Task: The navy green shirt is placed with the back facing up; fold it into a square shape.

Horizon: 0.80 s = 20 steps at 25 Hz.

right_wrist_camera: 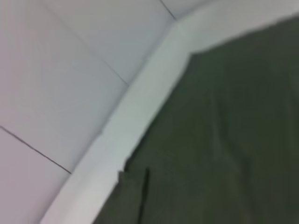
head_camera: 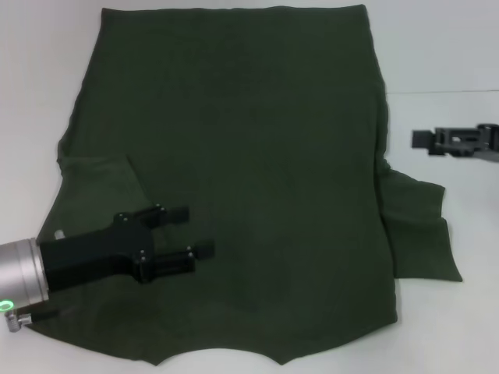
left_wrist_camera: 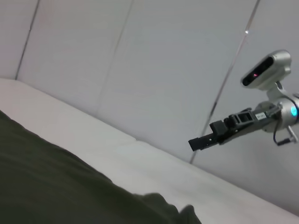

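Olive cloth: the shirt [head_camera: 249,171] lay flat on the white table [head_camera: 452,54], covering most of it, collar edge nearest me. Its left sleeve was folded in over the body; its right sleeve stuck out to the side. My left gripper [head_camera: 193,231] hovered over the shirt's near-left area, by the folded sleeve, fingers spread apart, holding nothing. My right gripper [head_camera: 422,142] sat off the shirt, over bare table beyond the right edge; finger state: open.

One navy green shirt [head_camera: 242,156], two tools.
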Motion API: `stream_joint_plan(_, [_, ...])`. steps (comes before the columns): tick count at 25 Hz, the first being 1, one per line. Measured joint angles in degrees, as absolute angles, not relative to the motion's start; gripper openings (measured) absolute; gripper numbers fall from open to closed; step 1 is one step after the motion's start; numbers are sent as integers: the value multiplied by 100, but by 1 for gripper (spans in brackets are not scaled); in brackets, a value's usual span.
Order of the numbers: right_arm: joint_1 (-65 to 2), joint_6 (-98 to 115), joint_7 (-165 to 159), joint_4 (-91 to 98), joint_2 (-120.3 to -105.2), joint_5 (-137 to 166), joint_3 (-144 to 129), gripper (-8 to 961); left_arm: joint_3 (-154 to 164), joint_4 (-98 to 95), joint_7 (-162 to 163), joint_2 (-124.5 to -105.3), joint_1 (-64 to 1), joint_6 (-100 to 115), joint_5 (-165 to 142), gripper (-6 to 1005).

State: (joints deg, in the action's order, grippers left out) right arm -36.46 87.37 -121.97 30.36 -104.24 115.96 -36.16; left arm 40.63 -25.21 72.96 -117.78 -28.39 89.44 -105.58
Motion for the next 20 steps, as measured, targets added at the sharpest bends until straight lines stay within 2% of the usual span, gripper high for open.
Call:
stream_joint_plan(3, [-3632,8908,-12620,3202,-10318,11918,-3594,822,4073,-2521,7311,-11752,-2909,8929,-10736,871])
stream_joint_plan(5, [-3624,9004,-12674,3420,-10307,12096,-3593,822,4073,-2513,7311,-11745,-2930,8900,-10802,871])
stream_joint_plan(16, [-3995,9202,-10964,4284,-10387,13458,-3768,821,4065,-2547,7245,-11782,-2872,8871,-11275,869])
stream_joint_plan(20, [-4294,9178,-10592,4399,-10484,14103,-4169,821,4061,-2608,7164,-11780,-2845,8988,-11418,867])
